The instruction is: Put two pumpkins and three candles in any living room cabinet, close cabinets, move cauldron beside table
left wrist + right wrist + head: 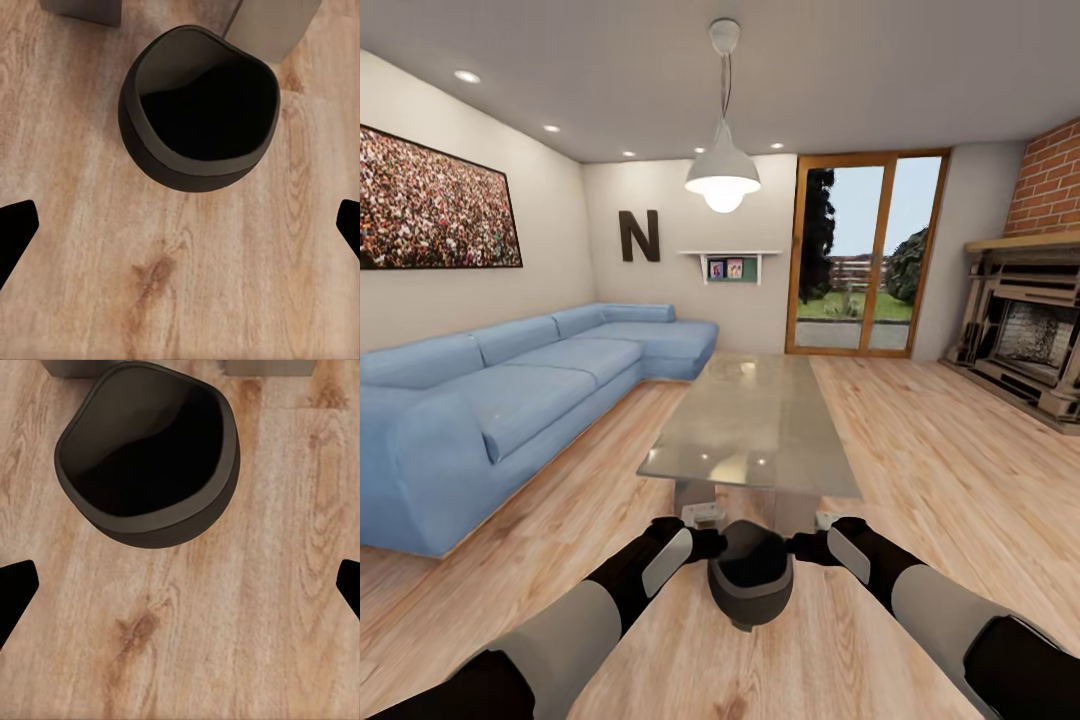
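Matte black wide-mouthed cauldron (750, 588), empty inside

Both wrist views cut off the table legs (82, 10) at the top edge; shelf pictures (725, 268) are too small to read.

From my seat I counted one cauldron (750, 585) on the floor, one table (760, 420), one blue sofa (510, 390), one hanging lamp (723, 175), one fireplace (1025, 335), one big wall letter N (639, 236) and my two arms
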Motion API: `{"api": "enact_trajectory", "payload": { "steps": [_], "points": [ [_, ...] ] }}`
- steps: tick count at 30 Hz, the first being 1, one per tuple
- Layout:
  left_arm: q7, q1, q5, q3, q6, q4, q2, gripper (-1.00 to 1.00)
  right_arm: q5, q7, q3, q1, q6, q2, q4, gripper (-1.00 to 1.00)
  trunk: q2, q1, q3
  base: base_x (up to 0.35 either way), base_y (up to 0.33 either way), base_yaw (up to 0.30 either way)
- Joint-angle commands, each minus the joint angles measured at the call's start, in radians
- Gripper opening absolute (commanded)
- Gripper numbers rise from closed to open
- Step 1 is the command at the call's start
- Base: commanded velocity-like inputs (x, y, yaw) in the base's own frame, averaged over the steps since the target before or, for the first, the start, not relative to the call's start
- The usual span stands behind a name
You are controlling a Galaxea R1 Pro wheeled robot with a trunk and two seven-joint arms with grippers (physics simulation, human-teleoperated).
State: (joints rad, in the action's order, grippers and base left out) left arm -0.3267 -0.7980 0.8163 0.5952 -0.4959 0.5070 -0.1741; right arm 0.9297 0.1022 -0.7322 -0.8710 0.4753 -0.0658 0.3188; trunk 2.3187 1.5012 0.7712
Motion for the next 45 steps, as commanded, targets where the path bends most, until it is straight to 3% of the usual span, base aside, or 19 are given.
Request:
{"api": "enact_trajectory", "payload": {
  "steps": [1,10,32,45],
  "points": [
    [-0.009,0.0,0.011,0.006,-0.001,0.0,0.001,1.0,0.011,0.009,-0.007,0.0,0.003,-0.001,0.003,1.0,-0.007,-0.004,-0.002,0.0,0.0,0.0],
    [-0.012,0.003,0.011,0.007,-0.001,-0.002,0.002,1.0,0.011,0.009,-0.007,0.0,0.003,0.0,0.003,1.0,-0.07,-0.039,-0.037,-0.023,0.0,-0.136],
    [-0.013,0.003,0.012,0.007,-0.001,-0.001,0.008,1.0,0.011,0.01,-0.008,-0.001,0.002,0.001,0.003,1.0,-0.224,-0.123,-0.131,-0.317,0.0,-0.213],
    [-0.014,0.003,0.012,0.008,-0.001,-0.002,0.007,1.0,0.011,0.01,-0.009,0.0,0.002,0.001,0.003,1.0,-0.315,-0.173,-0.187,-0.024,0.0,-0.213]
  ]
}}
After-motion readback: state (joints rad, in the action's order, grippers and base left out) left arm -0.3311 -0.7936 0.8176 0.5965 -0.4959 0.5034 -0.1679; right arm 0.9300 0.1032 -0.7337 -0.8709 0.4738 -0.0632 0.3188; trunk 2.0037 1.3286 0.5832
